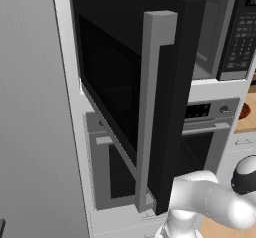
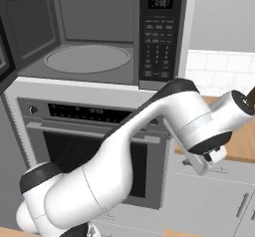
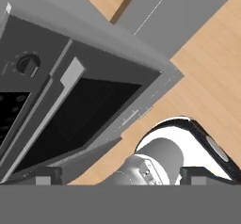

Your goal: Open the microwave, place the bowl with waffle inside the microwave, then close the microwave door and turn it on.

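The microwave (image 1: 210,32) stands open, and its light grey cavity with a round turntable (image 2: 87,59) is bare. The microwave door (image 1: 115,82) is swung out to the left, its grey bar handle (image 1: 155,107) facing me. Right of the cavity runs the keypad strip (image 2: 159,32). My gripper (image 2: 201,164) hangs low in front of the cabinet to the right of the oven, pointing down. In the hand view its fingertips (image 3: 47,176) stand wide apart and open with nothing between them. A dark brown rounded thing (image 1: 245,111) on the wooden counter may be the bowl; no waffle can be made out.
Below the microwave is a grey oven (image 2: 94,146) with a horizontal handle (image 2: 89,130) and a round knob (image 3: 28,65). A wooden counter (image 2: 241,146) over grey cabinets (image 2: 214,201) lies to the right. A tall grey panel (image 1: 30,107) fills the left.
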{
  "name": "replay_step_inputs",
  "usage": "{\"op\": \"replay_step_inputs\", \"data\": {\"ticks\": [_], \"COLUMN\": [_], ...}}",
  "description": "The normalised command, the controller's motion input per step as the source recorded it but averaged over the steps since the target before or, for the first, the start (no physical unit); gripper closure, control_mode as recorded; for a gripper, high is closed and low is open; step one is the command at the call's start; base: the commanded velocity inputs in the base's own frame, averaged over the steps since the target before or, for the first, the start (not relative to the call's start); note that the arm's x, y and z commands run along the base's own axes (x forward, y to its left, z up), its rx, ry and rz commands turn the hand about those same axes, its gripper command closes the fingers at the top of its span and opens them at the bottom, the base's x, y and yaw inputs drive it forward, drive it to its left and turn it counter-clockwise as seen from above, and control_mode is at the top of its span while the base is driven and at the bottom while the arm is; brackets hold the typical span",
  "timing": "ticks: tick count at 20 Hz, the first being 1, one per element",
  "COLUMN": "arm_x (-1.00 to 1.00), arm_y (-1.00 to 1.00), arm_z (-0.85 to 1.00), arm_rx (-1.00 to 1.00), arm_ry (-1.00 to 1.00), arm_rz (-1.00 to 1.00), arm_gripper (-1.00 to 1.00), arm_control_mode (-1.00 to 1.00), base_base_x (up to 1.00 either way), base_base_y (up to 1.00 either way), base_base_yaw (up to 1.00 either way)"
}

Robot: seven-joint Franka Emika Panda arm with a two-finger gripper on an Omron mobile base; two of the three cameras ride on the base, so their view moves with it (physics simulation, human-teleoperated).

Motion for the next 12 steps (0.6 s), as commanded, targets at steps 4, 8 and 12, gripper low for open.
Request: {"op": "replay_step_inputs", "data": {"ticks": [4,8,12], "arm_x": [0.42,0.40,0.34], "arm_y": [-0.46,-0.45,-0.33], "arm_z": [-0.37,-0.32,-0.24], "arm_rx": [0.29,0.38,0.27], "arm_ry": [-0.05,-0.10,-0.01], "arm_rz": [0.00,0.00,0.00], "arm_gripper": [-1.00,-1.00,-1.00], "arm_control_mode": [-1.00,-1.00,-1.00], "base_base_x": [0.00,0.00,0.00], "base_base_y": [0.00,0.00,0.00], "base_base_yaw": [0.00,0.00,0.00]}}
